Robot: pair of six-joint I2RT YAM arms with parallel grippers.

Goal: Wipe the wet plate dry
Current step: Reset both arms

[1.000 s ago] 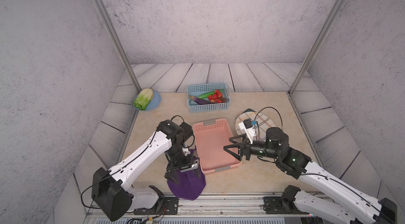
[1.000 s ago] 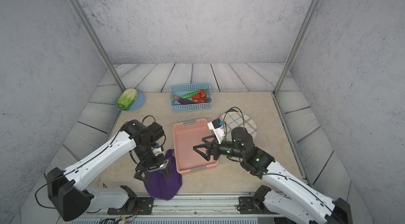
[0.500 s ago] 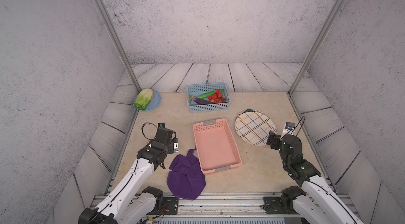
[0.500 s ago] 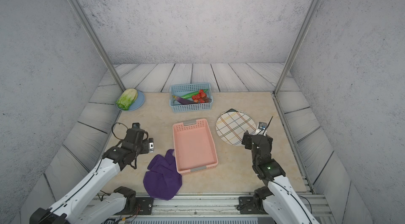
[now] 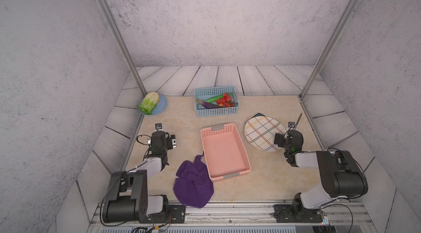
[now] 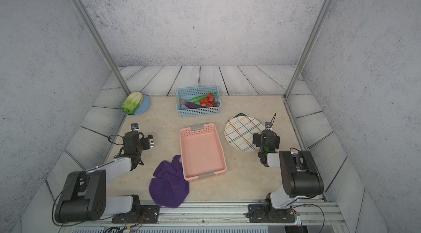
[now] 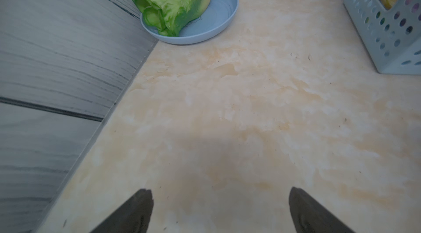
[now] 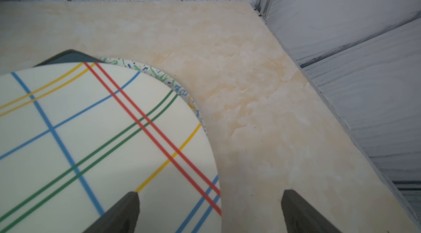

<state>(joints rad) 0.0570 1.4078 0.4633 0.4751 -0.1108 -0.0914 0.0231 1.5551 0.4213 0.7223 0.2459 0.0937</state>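
Arms have both pulled back to their own sides in the last second. Before that they were stretched in over the tray [image 5: 243, 149], with the left gripper [image 7: 218, 197] right above the cloth [image 5: 193, 184]. Now the left one hangs over bare tabletop near the left edge, jaws wide apart, nothing in them. Right gripper [image 8: 208, 197] is spread wide and empty too, one fingertip over the plate's rim and the other over bare tabletop. The plate [image 5: 264, 132] lies flat near the right edge, on top of a speckled plate [image 8: 159, 75] and something dark I can't make out. The cloth is dropped in a heap at the front edge, touching the tray's front left corner, well apart from the plate. So nobody's wiping right now. My guess is the wiping is either finished or the arms are resetting. I can't tell from these shots whether the plate is dry. If it isn't, the cloth needs picking up again first.
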